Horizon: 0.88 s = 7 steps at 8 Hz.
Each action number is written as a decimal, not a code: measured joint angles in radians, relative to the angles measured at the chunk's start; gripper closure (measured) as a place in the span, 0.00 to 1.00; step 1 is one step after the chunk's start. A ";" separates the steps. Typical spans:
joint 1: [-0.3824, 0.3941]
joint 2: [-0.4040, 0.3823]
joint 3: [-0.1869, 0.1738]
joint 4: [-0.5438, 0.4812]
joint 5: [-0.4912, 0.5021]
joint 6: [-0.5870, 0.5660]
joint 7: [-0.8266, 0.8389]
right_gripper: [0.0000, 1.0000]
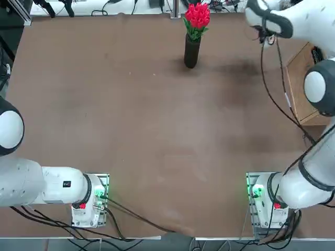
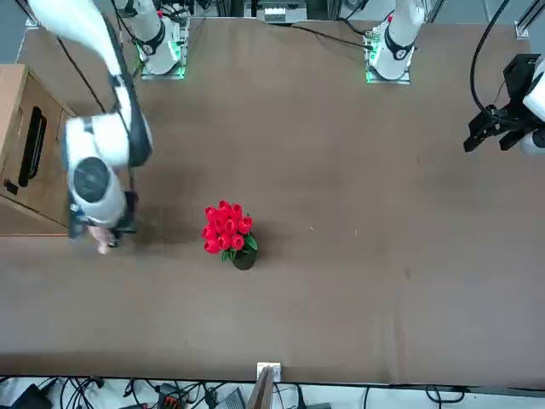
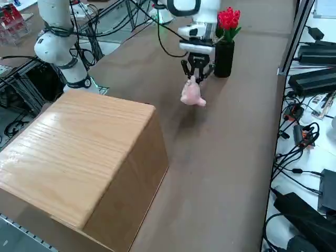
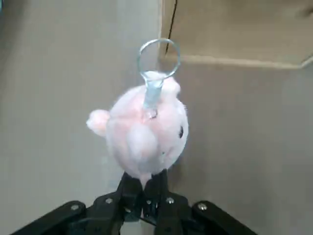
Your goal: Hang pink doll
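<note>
The pink doll (image 3: 192, 94) is a small, pale, rounded plush that hangs in the air over the brown table, held by my right gripper (image 3: 195, 79). In the wrist view the fingers (image 4: 131, 193) are shut on the doll (image 4: 144, 129), and a clear ring loop (image 4: 159, 56) sticks out of its far side. From the front only a bit of the doll (image 2: 104, 244) shows under the wrist, close to the wooden box (image 2: 25, 153). From overhead the arm (image 1: 272, 21) hides both the gripper and the doll.
The wooden box (image 3: 79, 152) stands at the table's right edge, with a black handle (image 2: 34, 145) on its face. A black vase with red tulips (image 1: 192, 49) stands at the far middle of the table (image 1: 157, 130), close to the gripper in the side view.
</note>
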 joint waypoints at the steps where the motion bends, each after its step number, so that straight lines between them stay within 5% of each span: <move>1: -0.007 -0.038 -0.031 -0.001 -0.008 -0.031 -0.010 0.96; 4: -0.017 -0.086 -0.091 -0.018 -0.012 -0.052 -0.042 0.96; 7: -0.088 -0.136 -0.106 -0.090 -0.007 0.034 -0.107 0.96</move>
